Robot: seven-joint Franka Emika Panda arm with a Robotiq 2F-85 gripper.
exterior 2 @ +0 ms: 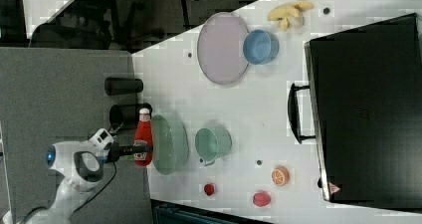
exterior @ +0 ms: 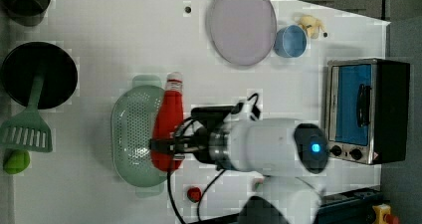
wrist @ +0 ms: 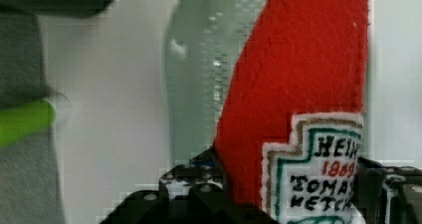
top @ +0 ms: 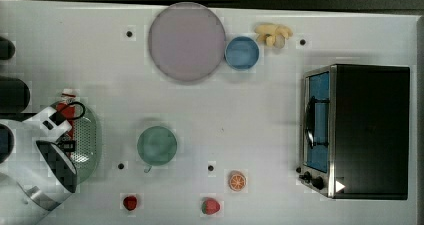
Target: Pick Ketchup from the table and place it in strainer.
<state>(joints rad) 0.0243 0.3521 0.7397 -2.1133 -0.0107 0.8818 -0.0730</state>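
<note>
Ketchup bottle (wrist: pixel 298 74): red felt body with a stitched label, right up against the wrist camera, lodged between the claw's two fingers, tapered neck pointing away from the claw.
Claw (exterior: pixel 166 148): opening around the bottle's fat lower half, one finger on each side.
Bottle's place: off the table, hanging from the claw, high over the strainer.
Strainer (exterior: pixel 130 129): pale green oval basket directly below and just beyond the claw; in the left view the bottle covers the rim on the claw's side, not the dotted bottom.
Lie of the bottle: roughly parallel to the oval's long axis, white cap toward the rim's end farthest from the claw.
Step in hand: judged as releasing the bottle over the basket; claw already opening.
Doing it well: keep the claw over the perforated floor; keep the bottle parallel to the oval; part the fingers fully so the bottle drops free.
Risk: with a release from the present spot, probably a landing in the strainer; little spare length inside the basket, so little margin for skew.
Round green cup (top: pixel 157 145): well apart from the claw, beyond the strainer, out of the path.
</note>
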